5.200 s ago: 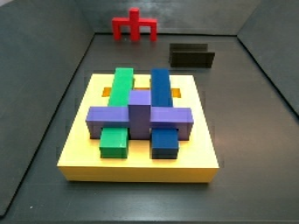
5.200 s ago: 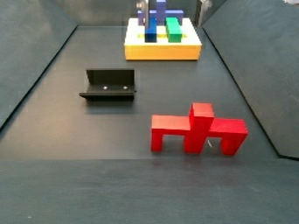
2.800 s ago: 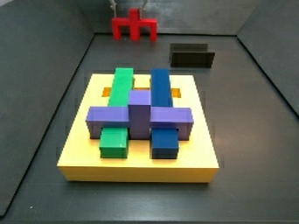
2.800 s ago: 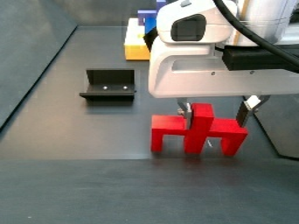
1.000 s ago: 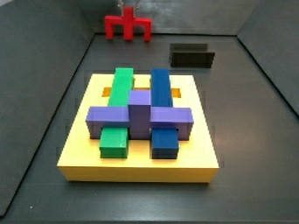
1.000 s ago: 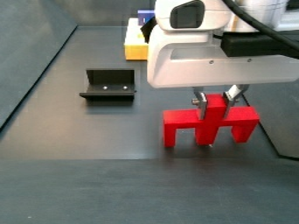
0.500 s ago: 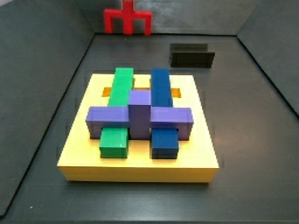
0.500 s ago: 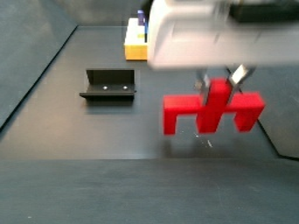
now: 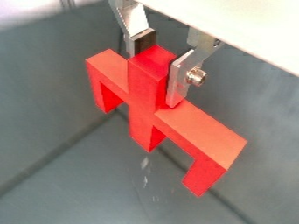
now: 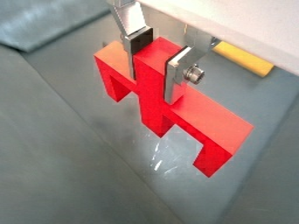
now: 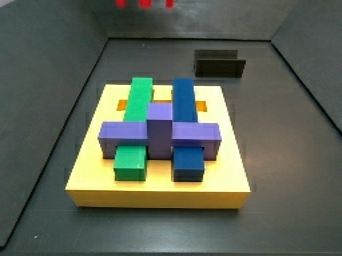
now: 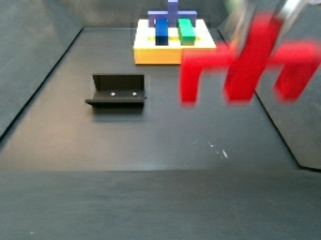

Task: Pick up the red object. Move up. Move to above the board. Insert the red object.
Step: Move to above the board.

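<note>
My gripper (image 9: 160,63) is shut on the upright stem of the red object (image 9: 163,118), which hangs well above the dark floor; both wrist views show it, with its legs pointing down (image 10: 176,109). One silver finger (image 10: 177,72) presses each side of the stem. In a side view the red object (image 12: 245,67) is a motion-blurred shape in mid-air, and in a side view only its legs (image 11: 144,4) show at the top edge. The board (image 11: 160,150) is a yellow slab bearing green, blue and purple blocks, also seen far off (image 12: 175,41). A yellow corner of it shows in a wrist view (image 10: 243,59).
The fixture (image 11: 221,64) stands on the floor beyond the board and shows again in a side view (image 12: 118,92). Grey walls enclose the dark floor (image 12: 138,141) on all sides.
The gripper closed on the red object's stem and has lifted it off the floor; over the last second it has moved mostly sideways, now nearly out of one side view.
</note>
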Available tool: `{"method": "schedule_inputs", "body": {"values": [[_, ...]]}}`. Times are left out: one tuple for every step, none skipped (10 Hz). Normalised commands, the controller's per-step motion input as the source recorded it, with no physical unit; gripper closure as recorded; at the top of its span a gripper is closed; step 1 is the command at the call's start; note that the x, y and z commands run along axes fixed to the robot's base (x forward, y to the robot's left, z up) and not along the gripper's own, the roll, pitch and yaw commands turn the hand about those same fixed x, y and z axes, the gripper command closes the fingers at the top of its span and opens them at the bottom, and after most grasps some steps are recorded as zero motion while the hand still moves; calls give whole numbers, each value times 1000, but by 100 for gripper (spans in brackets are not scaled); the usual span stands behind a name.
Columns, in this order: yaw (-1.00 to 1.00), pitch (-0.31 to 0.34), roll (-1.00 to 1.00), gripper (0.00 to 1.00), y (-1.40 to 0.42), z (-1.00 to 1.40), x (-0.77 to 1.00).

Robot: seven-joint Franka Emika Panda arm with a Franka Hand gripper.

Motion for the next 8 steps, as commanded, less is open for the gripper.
{"method": "schedule_inputs", "body": {"values": [[5, 19, -2, 100, -5, 1400, 17], [0, 47, -19, 100, 9, 896, 46], [-5, 89, 1, 100, 4, 329, 31], [-1, 71, 9, 100, 4, 168, 34], [-121, 134, -71, 100, -1400, 129, 214], [-116, 134, -63, 100, -1400, 124, 211], [-51, 96, 7, 100, -1400, 126, 205], [-26, 20, -38, 100, -1400, 126, 201]]}}
